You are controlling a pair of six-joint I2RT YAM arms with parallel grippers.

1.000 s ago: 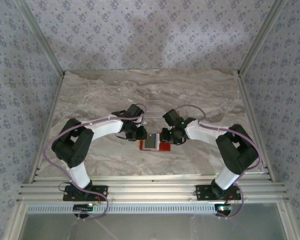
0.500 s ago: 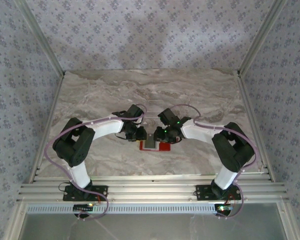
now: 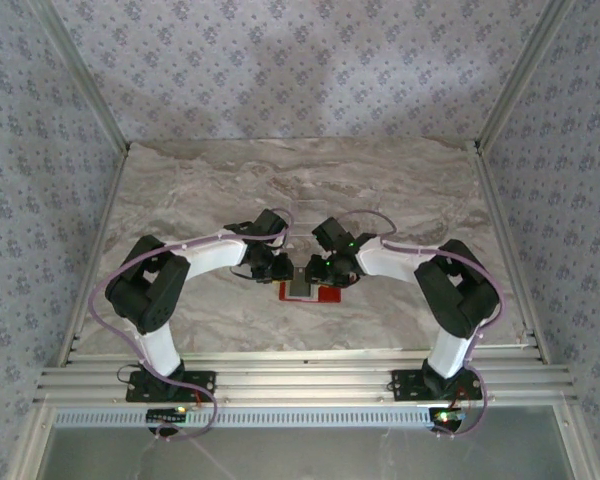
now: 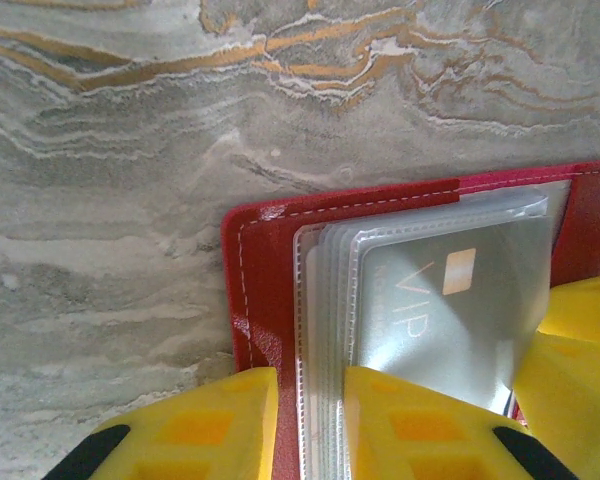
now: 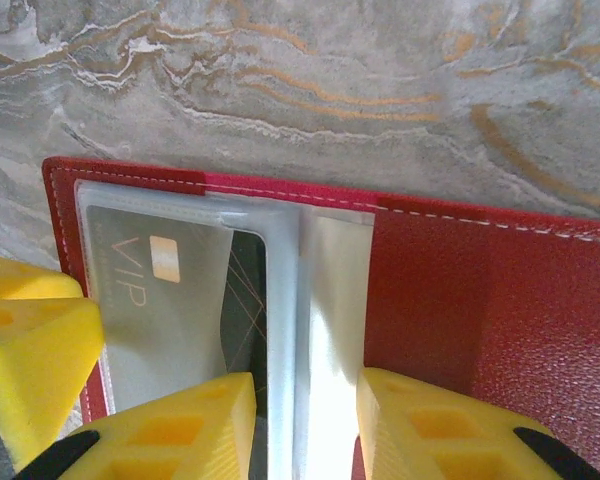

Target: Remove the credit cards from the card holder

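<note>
Left fingers (image 4: pixel 410 420) and right fingers (image 5: pixel 170 430) are set over the card holder (image 5: pixel 460 300), grip unclear to me; the credit card (image 4: pixel 430 320) runs lengthwise ahead of both.

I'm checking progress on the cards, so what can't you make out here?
Card count: left wrist view, stacked cloudy sleeves hide what lies behind the VIP card.
Grip of left gripper and right gripper: wrist views, the bottom edge cuts them off.
Detail of the card holder: top view, too small, arms overlap it.
</note>
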